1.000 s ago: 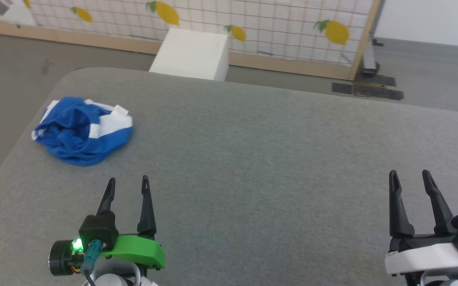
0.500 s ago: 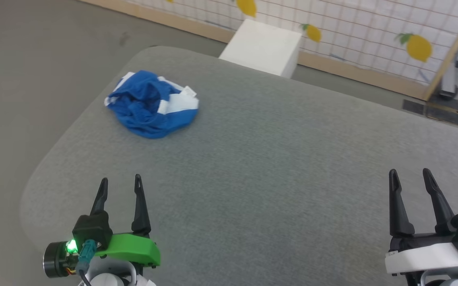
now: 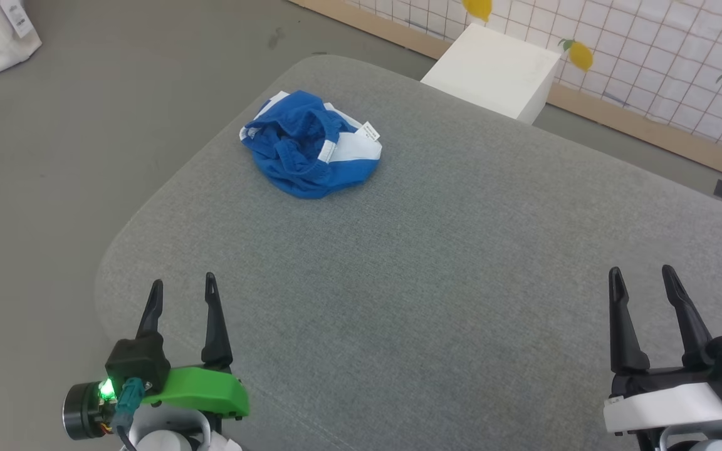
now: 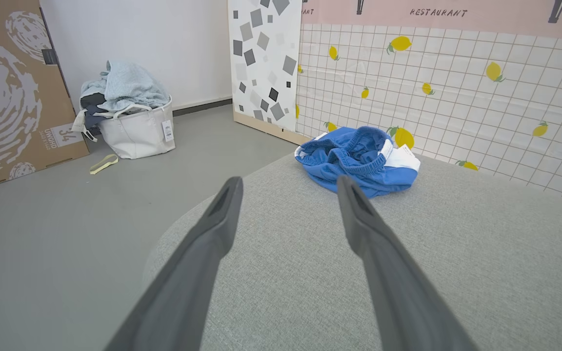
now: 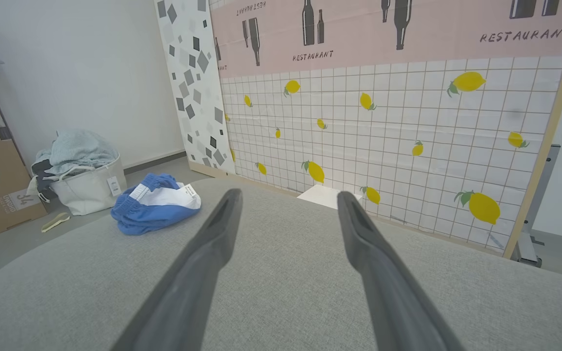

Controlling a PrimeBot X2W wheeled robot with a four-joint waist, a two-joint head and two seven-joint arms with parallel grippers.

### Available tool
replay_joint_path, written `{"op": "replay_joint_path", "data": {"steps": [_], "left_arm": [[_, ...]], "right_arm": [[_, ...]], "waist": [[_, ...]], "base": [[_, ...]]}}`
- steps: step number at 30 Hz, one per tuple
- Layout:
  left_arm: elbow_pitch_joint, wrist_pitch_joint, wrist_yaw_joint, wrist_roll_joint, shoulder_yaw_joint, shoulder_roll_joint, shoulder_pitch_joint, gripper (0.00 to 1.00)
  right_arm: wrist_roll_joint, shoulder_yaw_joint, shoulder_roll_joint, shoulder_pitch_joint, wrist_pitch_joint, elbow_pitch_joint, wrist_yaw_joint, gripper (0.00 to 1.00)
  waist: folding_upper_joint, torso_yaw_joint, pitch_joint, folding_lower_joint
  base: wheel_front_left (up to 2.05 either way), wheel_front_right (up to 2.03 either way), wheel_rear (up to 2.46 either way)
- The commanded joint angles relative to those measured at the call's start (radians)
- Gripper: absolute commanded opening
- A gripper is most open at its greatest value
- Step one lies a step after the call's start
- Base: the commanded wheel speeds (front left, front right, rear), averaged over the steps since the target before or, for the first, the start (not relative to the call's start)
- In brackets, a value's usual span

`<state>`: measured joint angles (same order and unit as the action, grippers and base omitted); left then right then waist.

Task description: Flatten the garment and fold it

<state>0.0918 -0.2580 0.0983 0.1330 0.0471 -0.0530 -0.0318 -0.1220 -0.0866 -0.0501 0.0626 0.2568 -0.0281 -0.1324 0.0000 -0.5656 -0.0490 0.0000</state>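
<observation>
The garment (image 3: 308,147) is a pair of bright blue shorts with white side panels and a small white tag, lying crumpled in a heap near the far left corner of the grey table (image 3: 436,263). From the left wrist it shows as the garment (image 4: 359,158) ahead and slightly right of the fingers; from the right wrist, the garment (image 5: 156,202) lies far off to the left. My left gripper (image 3: 182,289) hovers open over the near left of the table, well short of the heap. My right gripper (image 3: 643,279) is open at the near right, holding nothing.
A white box (image 3: 496,66) stands on the floor behind the table, before a lemon-patterned tiled panel (image 3: 668,44). A white laundry bag (image 4: 132,117) stuffed with clothes sits on the floor to the left, beside a cardboard sheet (image 4: 12,87).
The head camera has turned left, so the whole scene has slid rightward in view. Both grippers keep their open pose low in the frame; the garment lies as before.
</observation>
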Motion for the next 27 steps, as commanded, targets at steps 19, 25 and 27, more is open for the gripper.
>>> {"op": "replay_joint_path", "data": {"steps": [19, 25, 27], "left_arm": [[0.205, 0.001, -0.137, 0.033, -0.175, -0.167, -0.465, 1.0], [0.409, 0.128, -0.206, 0.07, -0.135, -0.271, -0.731, 1.0], [0.469, 0.205, -0.22, 0.108, -0.115, -0.299, -0.809, 1.0]], "right_arm": [[0.085, 0.014, 0.0, -0.091, 0.005, -0.035, 0.002, 1.0], [0.118, 0.005, 0.0, -0.144, 0.005, -0.059, 0.002, 1.0], [0.123, 0.002, 0.0, -0.165, 0.005, -0.069, 0.002, 1.0]], "waist": [[0.0, 0.193, -0.182, 0.0], [0.0, 0.259, -0.286, 0.0], [0.0, 0.282, -0.318, 0.0]], "base": [[0.0, 0.0, 0.0], [0.0, 0.0, 0.0], [0.0, 0.0, 0.0]]}}
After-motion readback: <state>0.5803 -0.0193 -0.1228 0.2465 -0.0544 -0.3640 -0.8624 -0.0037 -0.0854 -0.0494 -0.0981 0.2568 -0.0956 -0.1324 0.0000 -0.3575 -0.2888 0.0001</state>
